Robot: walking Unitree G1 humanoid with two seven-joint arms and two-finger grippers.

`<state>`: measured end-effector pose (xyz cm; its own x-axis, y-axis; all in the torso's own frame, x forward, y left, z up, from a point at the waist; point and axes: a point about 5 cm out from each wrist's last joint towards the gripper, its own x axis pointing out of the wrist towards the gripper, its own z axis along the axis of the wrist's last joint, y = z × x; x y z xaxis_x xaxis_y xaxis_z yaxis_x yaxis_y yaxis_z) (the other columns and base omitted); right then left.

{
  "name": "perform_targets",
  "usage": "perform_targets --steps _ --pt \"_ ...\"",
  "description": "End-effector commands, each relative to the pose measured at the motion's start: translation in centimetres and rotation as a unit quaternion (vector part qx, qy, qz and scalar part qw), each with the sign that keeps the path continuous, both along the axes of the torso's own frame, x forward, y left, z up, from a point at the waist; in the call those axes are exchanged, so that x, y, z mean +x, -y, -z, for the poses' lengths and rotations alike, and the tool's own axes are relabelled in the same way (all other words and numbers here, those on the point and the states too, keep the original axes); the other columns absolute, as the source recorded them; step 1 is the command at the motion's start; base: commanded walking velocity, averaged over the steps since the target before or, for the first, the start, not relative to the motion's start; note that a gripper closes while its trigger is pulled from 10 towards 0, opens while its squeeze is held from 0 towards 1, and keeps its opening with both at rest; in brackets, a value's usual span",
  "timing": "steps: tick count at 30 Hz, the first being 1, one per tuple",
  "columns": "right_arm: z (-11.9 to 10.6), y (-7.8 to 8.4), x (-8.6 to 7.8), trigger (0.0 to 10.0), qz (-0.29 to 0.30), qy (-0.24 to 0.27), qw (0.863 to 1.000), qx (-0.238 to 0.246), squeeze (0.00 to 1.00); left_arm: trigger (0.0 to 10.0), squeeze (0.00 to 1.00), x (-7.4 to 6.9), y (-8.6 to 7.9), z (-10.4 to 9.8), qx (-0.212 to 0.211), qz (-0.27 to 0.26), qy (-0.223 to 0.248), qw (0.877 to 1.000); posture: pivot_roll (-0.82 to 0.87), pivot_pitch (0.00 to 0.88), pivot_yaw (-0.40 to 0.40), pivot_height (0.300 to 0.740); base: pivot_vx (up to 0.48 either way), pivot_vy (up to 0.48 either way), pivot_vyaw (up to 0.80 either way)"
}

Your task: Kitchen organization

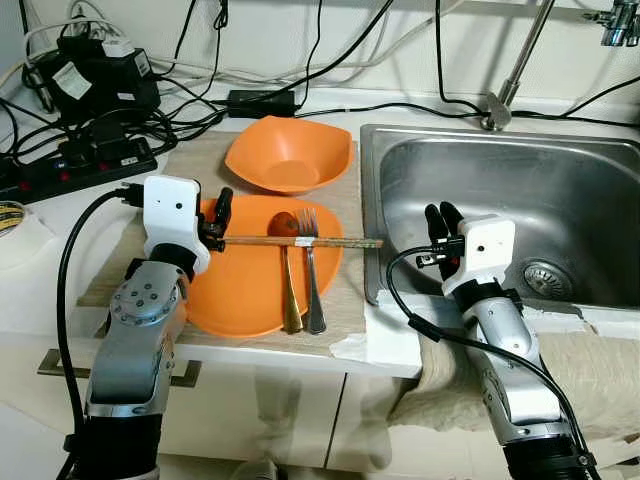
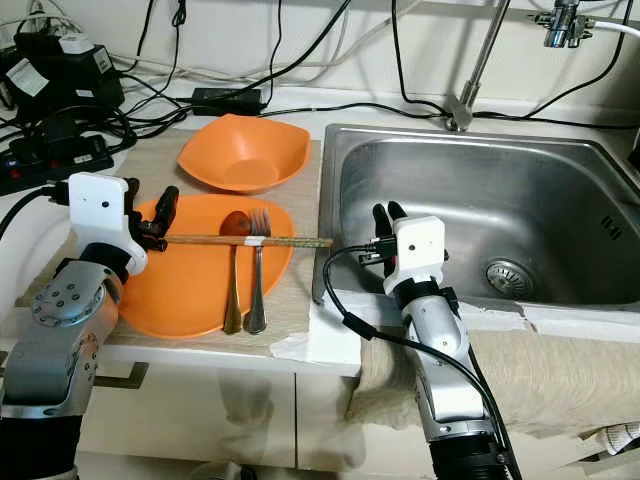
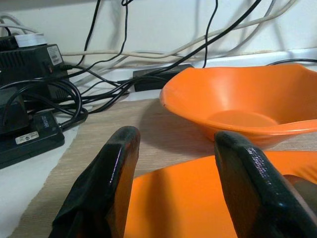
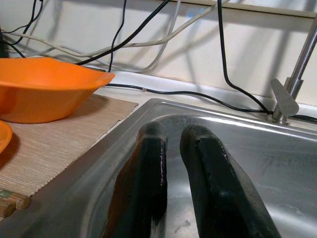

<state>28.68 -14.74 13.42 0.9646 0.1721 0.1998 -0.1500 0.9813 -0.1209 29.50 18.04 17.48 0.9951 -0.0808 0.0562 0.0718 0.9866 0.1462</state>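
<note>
Left and right eye views: paired head cameras looking forward and steeply down at a counter, both covering the orange plate (image 1: 240,285), orange bowl (image 1: 288,155), steel sink (image 1: 560,190) and both arms; the right eye's picture sits slightly further along the counter toward the sink side. Left wrist view: low, close to the counter, looking along the left gripper (image 3: 176,186) across the plate rim toward the bowl, the power strip (image 3: 29,136) and the cabled wall. Right wrist view: equally low, looking along the right gripper (image 4: 171,163) over the sink's near edge toward the faucet base (image 4: 285,101); it shares the bowl and mat (image 4: 49,144) with the left wrist view.
</note>
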Motion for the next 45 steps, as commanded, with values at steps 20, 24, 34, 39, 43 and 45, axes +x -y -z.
perform_targets --steps 20,24,34,39,43,45 --pt "-0.9 0.0 1.3 10.0 -0.064 -0.036 0.997 0.021 0.00 10.0 0.00 1.9 0.4 -3.8 0.115 0.163 -0.040 0.979 0.09 0.000 0.024 0.740 0.000 0.000 0.00" --pt "-1.5 0.2 1.5 10.0 -0.083 -0.044 0.995 0.034 0.00 10.0 0.00 2.1 0.2 -4.3 0.117 0.192 -0.050 0.973 0.08 0.000 0.024 0.740 0.000 0.000 0.00" --pt "-1.3 -0.2 1.5 10.0 -0.111 -0.067 0.990 0.045 0.00 10.0 0.00 2.3 -1.0 -6.2 0.137 0.271 -0.081 0.949 0.08 0.000 0.019 0.740 0.000 0.000 0.00" --pt "-1.7 -0.3 1.5 10.0 -0.125 -0.072 0.988 0.056 0.00 10.0 0.00 2.0 -1.5 -6.4 0.144 0.302 -0.100 0.937 0.08 0.000 0.020 0.740 0.000 0.000 0.00" --pt "-2.2 -0.2 1.7 10.0 -0.134 -0.074 0.986 0.060 0.00 10.0 0.00 1.6 -1.6 -6.4 0.156 0.343 -0.118 0.919 0.08 0.000 0.021 0.740 0.000 0.000 0.00" --pt "-2.1 -0.3 1.7 10.0 -0.136 -0.077 0.986 0.061 0.00 10.0 0.00 1.0 -1.3 -6.0 0.165 0.382 -0.135 0.899 0.08 0.000 0.020 0.740 0.000 0.000 0.00"
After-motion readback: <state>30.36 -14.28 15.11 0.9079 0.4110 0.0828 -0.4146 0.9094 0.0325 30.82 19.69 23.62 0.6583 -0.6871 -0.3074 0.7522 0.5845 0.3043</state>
